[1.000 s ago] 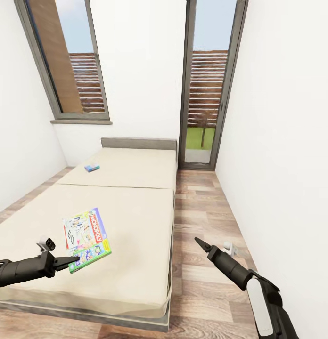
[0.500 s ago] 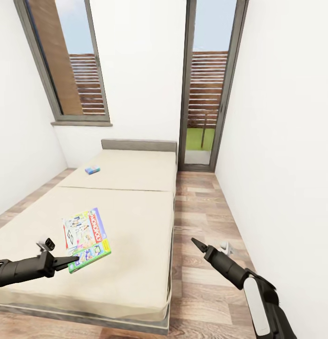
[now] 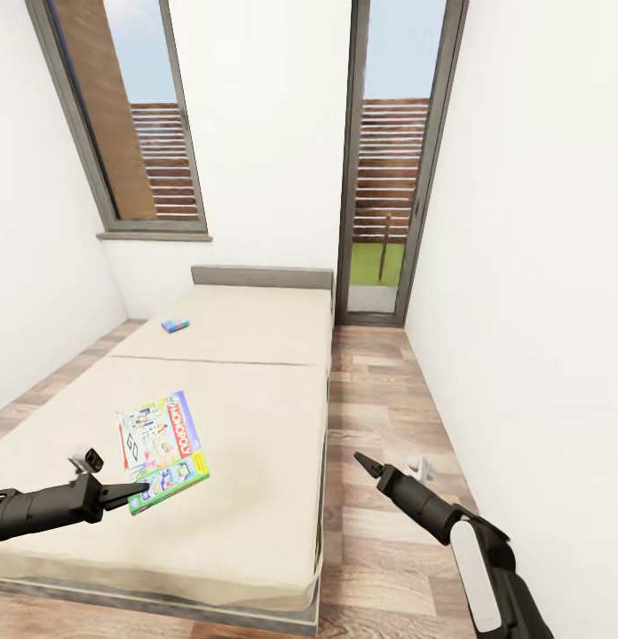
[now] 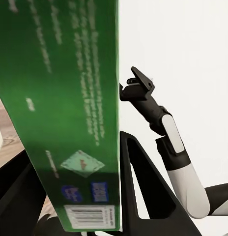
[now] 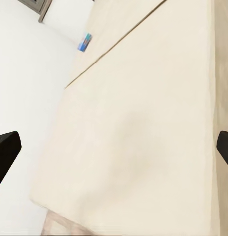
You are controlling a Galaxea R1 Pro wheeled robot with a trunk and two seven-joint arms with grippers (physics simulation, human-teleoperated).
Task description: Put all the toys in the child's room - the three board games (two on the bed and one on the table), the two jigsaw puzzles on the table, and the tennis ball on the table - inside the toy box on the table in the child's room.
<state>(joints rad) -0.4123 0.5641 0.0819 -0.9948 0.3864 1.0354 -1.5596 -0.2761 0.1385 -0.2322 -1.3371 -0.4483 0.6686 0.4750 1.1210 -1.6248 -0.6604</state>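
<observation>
My left gripper (image 3: pixel 138 491) is shut on the near edge of the white-green Monopoly board game (image 3: pixel 162 441), holding it just above the near section of the bed (image 3: pixel 256 444). The left wrist view shows the box's green underside (image 4: pixel 65 113) between the black fingers (image 4: pixel 141 191). A small blue board game (image 3: pixel 175 325) lies on the far mattress section, also seen in the right wrist view (image 5: pixel 85 42). My right gripper (image 3: pixel 358 460) hangs over the floor beside the bed, open and holding nothing, its fingertips (image 5: pixel 6 150) wide apart.
A strip of wood-plank floor (image 3: pixel 389 399) runs between the bed and the white right wall (image 3: pixel 540 311). A tall dark-framed glass door (image 3: pixel 389 177) and a window (image 3: pixel 122 115) stand behind the grey headboard (image 3: pixel 260 277). The left wall is close to the bed.
The whole view has shifted slightly, so the bed looks a little nearer. My left gripper keeps its hold on the Monopoly box. The right gripper has drifted slightly left and down.
</observation>
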